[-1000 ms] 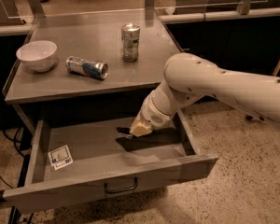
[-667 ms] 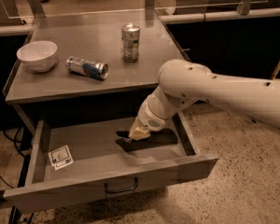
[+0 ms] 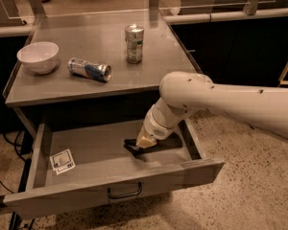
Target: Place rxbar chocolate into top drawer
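The top drawer (image 3: 110,182) is pulled wide open below the metal table; it is grey, with a dark curved handle (image 3: 125,192) and a small white sticker (image 3: 62,161) on its floor at the left. My gripper (image 3: 143,142) reaches down into the right half of the drawer, close to its floor. A flat dark shape, the rxbar chocolate (image 3: 132,146), lies right under the gripper's tip on or just above the drawer floor. The wrist hides part of the bar, and I cannot tell whether the bar is held or free.
On the tabletop (image 3: 86,85) stand a white bowl (image 3: 37,56) at the left and an upright silver can (image 3: 134,43) at the back, and a silver-blue can (image 3: 89,69) lies on its side. The white forearm (image 3: 240,107) crosses the drawer's right side.
The elbow and forearm have swung a little to the left over the drawer. The gripper has moved lower in the drawer over the dark bar.
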Robot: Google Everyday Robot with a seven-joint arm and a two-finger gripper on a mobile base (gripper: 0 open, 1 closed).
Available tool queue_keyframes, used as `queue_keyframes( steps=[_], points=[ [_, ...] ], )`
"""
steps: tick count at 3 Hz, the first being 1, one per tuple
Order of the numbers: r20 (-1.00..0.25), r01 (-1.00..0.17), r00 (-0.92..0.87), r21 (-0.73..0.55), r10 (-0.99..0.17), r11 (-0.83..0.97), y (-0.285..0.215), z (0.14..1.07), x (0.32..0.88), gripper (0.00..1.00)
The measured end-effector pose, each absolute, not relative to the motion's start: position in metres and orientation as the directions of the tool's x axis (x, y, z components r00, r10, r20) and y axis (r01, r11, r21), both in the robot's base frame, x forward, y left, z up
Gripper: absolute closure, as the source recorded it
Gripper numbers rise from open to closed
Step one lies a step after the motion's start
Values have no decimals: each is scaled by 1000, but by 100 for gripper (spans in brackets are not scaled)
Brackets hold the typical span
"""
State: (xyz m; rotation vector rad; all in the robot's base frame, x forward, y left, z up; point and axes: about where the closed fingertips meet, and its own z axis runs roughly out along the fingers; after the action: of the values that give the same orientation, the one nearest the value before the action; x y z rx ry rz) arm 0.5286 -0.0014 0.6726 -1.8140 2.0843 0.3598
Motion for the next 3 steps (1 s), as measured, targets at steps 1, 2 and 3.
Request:
queue_keyframes(
  steps=[1, 2, 3],
  points=[
    [-407, -985, -145, -24, -902, 169, -14, 651, 529, 100],
    [-397, -981, -177, -2, -901, 194, -25, 632, 525, 100],
    [-396, -973, -223, 42, -891, 225, -35, 617, 517, 100]
  ],
)
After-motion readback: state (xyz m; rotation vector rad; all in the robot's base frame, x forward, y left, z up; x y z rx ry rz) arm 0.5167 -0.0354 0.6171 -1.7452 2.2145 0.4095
